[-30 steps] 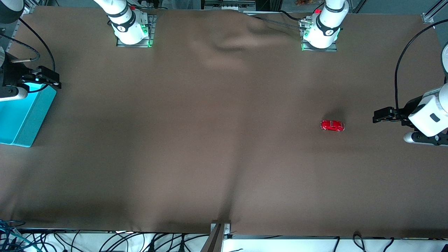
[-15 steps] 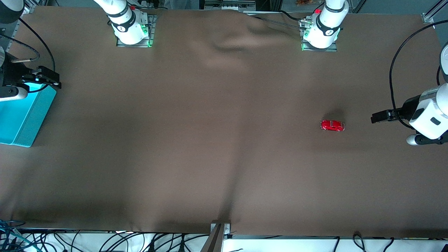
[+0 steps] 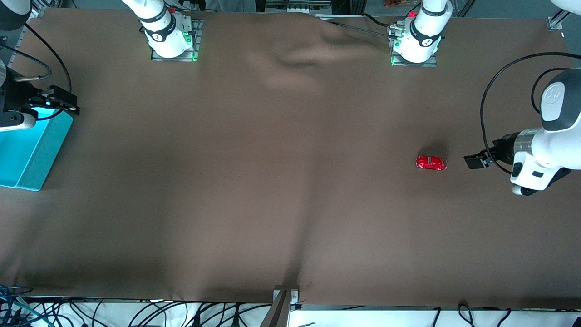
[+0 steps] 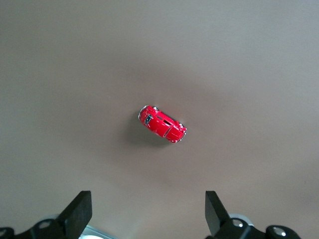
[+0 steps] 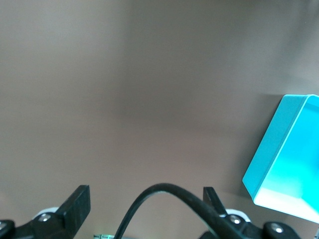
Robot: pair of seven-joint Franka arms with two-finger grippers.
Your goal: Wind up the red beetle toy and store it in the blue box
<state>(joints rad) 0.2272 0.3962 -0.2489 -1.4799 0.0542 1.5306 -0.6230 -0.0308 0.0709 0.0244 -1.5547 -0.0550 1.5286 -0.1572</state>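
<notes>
The red beetle toy [image 3: 431, 162] stands on the brown cloth toward the left arm's end of the table; it also shows in the left wrist view [image 4: 162, 123]. My left gripper [image 3: 475, 161] is open and empty, just beside the toy and clear of it. In the left wrist view the left gripper [image 4: 148, 214] has its jaws wide apart with the toy ahead of them. The blue box [image 3: 28, 147] sits at the right arm's end of the table, and shows in the right wrist view [image 5: 286, 157]. My right gripper [image 3: 61, 103] is open and empty over the box's rim.
The brown cloth [image 3: 272, 181] covers the table, with wrinkles near the arm bases. The two arm bases [image 3: 170, 38] stand along the table's edge farthest from the front camera. A black cable [image 5: 174, 199] loops across the right wrist view. Cables hang below the nearest table edge.
My left arm has swung toward the red beetle toy, bringing its open gripper much closer to it. The toy, the blue box and the right arm have not moved.
</notes>
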